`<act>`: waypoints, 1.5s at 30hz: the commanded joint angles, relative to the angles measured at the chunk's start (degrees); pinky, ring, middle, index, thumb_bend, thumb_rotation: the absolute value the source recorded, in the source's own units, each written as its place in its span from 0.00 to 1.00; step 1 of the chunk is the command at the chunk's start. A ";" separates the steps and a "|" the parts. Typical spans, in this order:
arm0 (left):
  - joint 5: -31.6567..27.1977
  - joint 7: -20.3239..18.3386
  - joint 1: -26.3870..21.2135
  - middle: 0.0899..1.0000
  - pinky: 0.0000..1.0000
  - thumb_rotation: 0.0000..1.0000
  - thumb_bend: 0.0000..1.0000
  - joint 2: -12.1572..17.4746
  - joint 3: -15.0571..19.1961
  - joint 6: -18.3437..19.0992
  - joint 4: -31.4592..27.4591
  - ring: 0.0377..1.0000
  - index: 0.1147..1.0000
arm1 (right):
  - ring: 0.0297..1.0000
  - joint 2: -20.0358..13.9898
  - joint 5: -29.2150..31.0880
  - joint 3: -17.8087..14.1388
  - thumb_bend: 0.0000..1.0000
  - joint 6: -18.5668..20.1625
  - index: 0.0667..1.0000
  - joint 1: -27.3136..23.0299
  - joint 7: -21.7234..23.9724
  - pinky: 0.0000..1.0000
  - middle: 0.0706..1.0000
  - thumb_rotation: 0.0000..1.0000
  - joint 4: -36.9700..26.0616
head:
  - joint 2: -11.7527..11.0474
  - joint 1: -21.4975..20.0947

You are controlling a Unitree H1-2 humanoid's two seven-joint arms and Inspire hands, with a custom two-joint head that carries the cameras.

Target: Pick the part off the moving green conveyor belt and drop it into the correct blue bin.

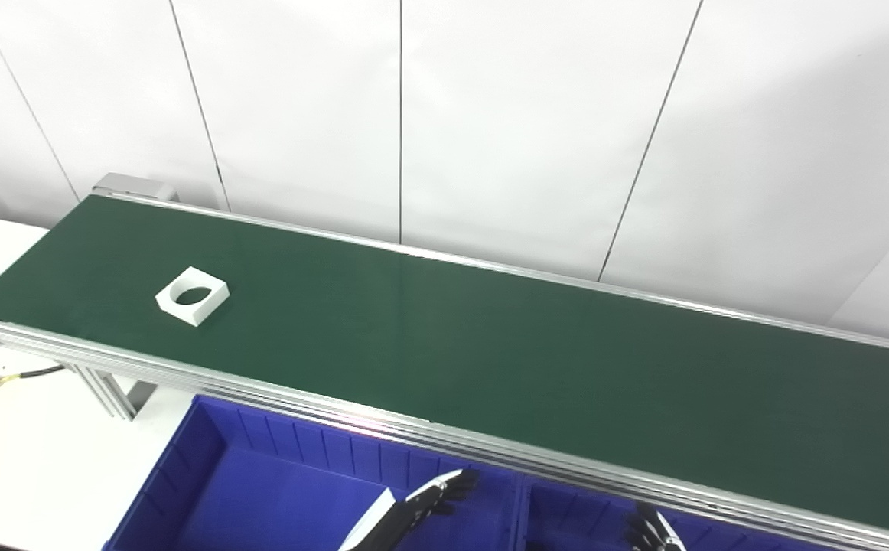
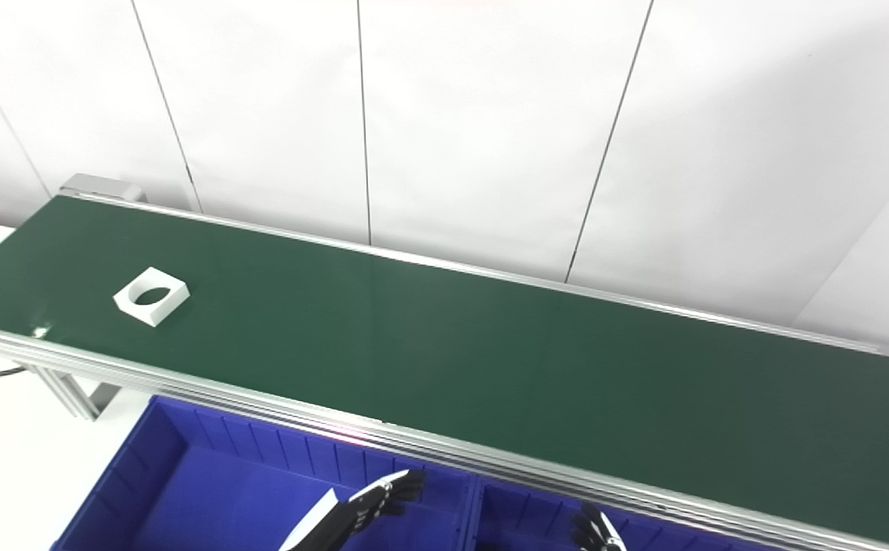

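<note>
A white square part with a round hole lies on the green conveyor belt near its left end; it also shows in the right eye view. My left hand hangs over the left blue bin at the bottom edge, fingers stretched out, holding nothing. My right hand shows only its fingertips over the right blue bin, at the bottom edge. Both hands are far from the part.
An aluminium frame rail runs along the belt's near edge, between bins and belt. A white table with a cable lies at the left. White wall panels stand behind the belt.
</note>
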 commanded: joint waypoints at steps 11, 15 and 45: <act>0.87 6.80 -3.70 0.86 0.80 0.46 0.88 2.83 2.13 -1.95 -16.44 0.85 0.85 | 0.84 -0.42 0.77 0.17 0.75 -3.04 0.90 -1.02 -0.32 0.84 0.86 0.27 -0.56 | -0.09 0.08; 1.13 7.47 -4.94 0.87 0.81 0.49 0.87 4.10 4.68 -1.95 -19.88 0.86 0.86 | 0.83 -0.46 0.29 0.46 0.74 -3.04 0.89 -1.11 -0.80 0.82 0.85 0.24 -0.59 | -0.07 -0.60; 7.62 7.32 -16.00 0.90 0.85 0.50 0.86 14.85 9.72 -1.95 -10.83 0.89 0.91 | 0.81 -0.26 -0.18 1.98 0.79 -3.04 0.87 -1.90 -3.38 0.79 0.83 0.24 -1.10 | 1.40 -6.92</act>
